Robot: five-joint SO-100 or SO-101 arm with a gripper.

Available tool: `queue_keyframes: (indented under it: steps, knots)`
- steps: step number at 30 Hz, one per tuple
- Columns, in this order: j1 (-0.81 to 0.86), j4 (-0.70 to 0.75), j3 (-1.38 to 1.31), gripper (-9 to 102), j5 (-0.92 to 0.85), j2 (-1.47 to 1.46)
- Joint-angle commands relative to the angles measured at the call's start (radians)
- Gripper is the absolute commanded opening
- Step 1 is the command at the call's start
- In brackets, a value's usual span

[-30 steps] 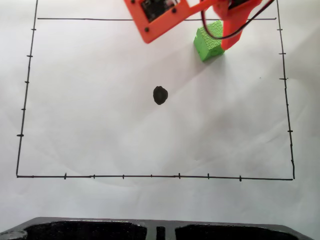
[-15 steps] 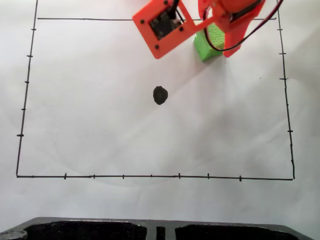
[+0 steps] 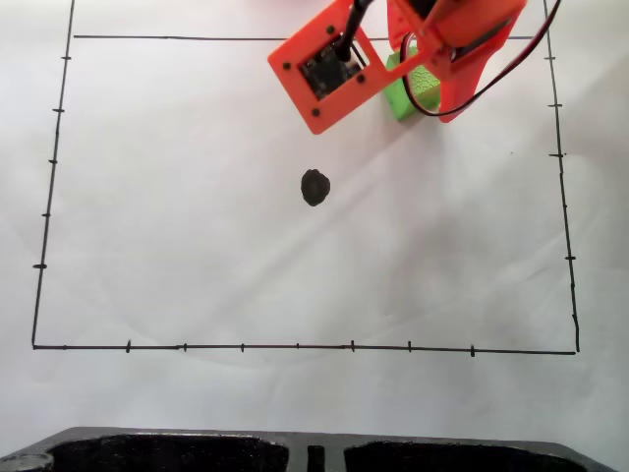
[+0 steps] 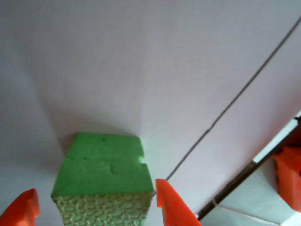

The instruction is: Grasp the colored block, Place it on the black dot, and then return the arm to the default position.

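The arm [image 3: 447,44] reaches in over the far right part of the surface [image 3: 197,246], which is covered in white paper. In the fixed view its square orange plate [image 3: 329,67] with a black part sits tilted just left of the block [image 3: 397,90], and black and red wires [image 3: 482,88] loop down past the arm's right side. Only a small green patch of the block shows here, under the arm, just inside the far edge of the drawn rectangle [image 3: 39,246], right of its middle.

In the wrist view the block [image 4: 101,176] sits between the two orange fingers of the claw [image 4: 96,207]. One fingertip [image 4: 21,209] stands to the block's left with a narrow gap of paper between them; the other [image 4: 171,202] lies against the block's right edge. The claw is open around the block, not yet pressed onto it on both sides. The block's top face has a rough, pebbled texture, and the side face seen here is smooth and cracked across. It rests flat on the paper.

The dot [image 3: 314,187] lies near the middle of the rectangle, well apart from the block, toward the near left of it in the fixed view. Nothing covers it.

A thin black line [image 4: 235,96] runs diagonally past the block in the wrist view, to its right. A dark object [image 3: 314,452] lines the near edge of the surface in the fixed view.
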Motion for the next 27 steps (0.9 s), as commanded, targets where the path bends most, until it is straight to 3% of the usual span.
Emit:
queue_keyframes:
  steps: [1, 14, 27]
  knots:
    - [0.009, -0.009, -0.005, 29, -0.006, -0.005]
    - [-0.008, -0.058, -0.005, 9, 0.003, -0.011]
    - [0.081, 0.008, -0.074, 6, -0.044, 0.115]
